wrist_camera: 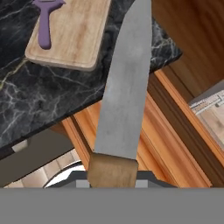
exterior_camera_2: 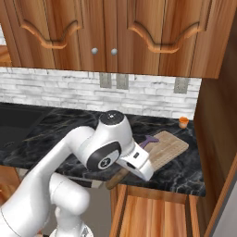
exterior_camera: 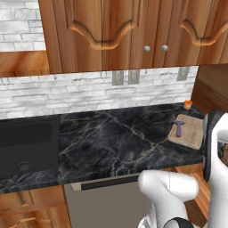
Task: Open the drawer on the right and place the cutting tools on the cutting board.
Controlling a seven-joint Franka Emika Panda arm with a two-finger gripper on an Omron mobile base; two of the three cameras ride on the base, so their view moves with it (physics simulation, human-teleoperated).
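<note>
My gripper (wrist_camera: 113, 178) is shut on the tan handle of a knife (wrist_camera: 124, 87), whose long grey blade points away toward the counter edge. It hangs above the open drawer (wrist_camera: 164, 144), whose inside is orange wood. In the right base view the gripper (exterior_camera_2: 126, 172) sits at the counter's front edge, over the drawer (exterior_camera_2: 157, 215). The cutting board (wrist_camera: 72, 37) lies on the black marble counter with a purple T-shaped cutting tool (wrist_camera: 46, 22) on it. The same board (exterior_camera: 187, 131) and tool (exterior_camera: 179, 127) are at the counter's right end.
A small orange cup (exterior_camera_2: 183, 122) stands behind the board near the wall. The wooden side wall (exterior_camera_2: 217, 139) closes the counter on the right. A dark sink (exterior_camera: 26, 142) is at the far left. A grey appliance front (exterior_camera: 107, 200) sits left of the drawer.
</note>
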